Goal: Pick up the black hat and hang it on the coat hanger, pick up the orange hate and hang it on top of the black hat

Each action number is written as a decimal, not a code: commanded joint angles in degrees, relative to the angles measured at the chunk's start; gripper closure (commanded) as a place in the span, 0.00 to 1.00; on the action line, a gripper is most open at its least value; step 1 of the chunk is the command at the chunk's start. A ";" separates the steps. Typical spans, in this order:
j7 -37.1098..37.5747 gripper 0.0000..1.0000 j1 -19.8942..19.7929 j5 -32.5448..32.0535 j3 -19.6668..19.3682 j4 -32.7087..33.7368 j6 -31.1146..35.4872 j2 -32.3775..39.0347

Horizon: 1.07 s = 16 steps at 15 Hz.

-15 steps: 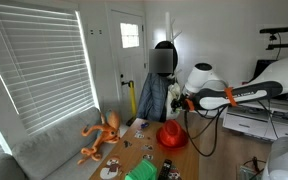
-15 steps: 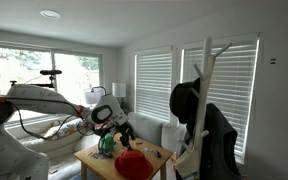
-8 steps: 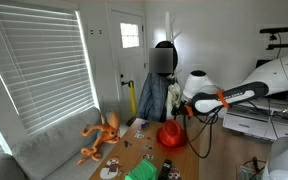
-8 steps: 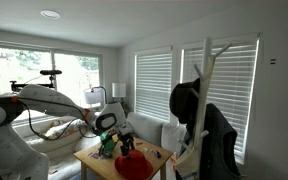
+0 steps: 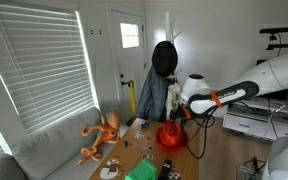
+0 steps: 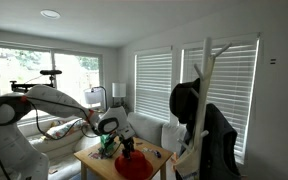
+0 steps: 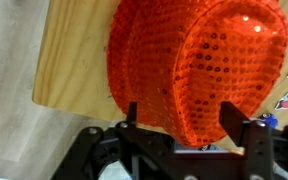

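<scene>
The black hat [image 5: 164, 57] hangs on top of the coat hanger [image 6: 206, 68]; it also shows in an exterior view [image 6: 187, 102]. The orange sequined hat [image 7: 199, 60] lies on the wooden table near its edge, and shows in both exterior views [image 5: 170, 135] [image 6: 134, 166]. My gripper [image 7: 180, 112] is open, low over the hat, with one finger on each side of the hat's near part. It also shows in both exterior views [image 5: 175, 119] [image 6: 126, 148]. Whether the fingers touch the hat I cannot tell.
The wooden table [image 7: 69, 50] also holds a green object [image 5: 141, 172] and small items. A jacket [image 5: 152, 98] hangs on the coat hanger. A grey sofa [image 5: 44, 150] stands under the blinds.
My arm has come down toward the table, bringing the gripper from above the orange hat to down around it. The black hat has not moved.
</scene>
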 commanded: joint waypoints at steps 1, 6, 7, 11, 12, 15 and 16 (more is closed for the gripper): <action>-3.13 0.47 1.36 3.93 -1.07 -0.34 2.26 1.22; -4.35 0.84 1.63 6.48 -0.96 -0.16 2.60 2.10; -4.31 0.90 1.50 6.57 -0.87 -0.06 2.41 2.12; -3.46 1.00 0.56 5.23 -0.40 1.09 0.91 1.43; -3.31 1.00 0.31 4.85 -0.33 1.59 0.49 1.16; -3.15 0.99 -0.79 2.67 0.07 4.50 -0.72 -0.04; -3.13 0.99 -1.10 1.82 0.33 5.91 -1.16 -0.40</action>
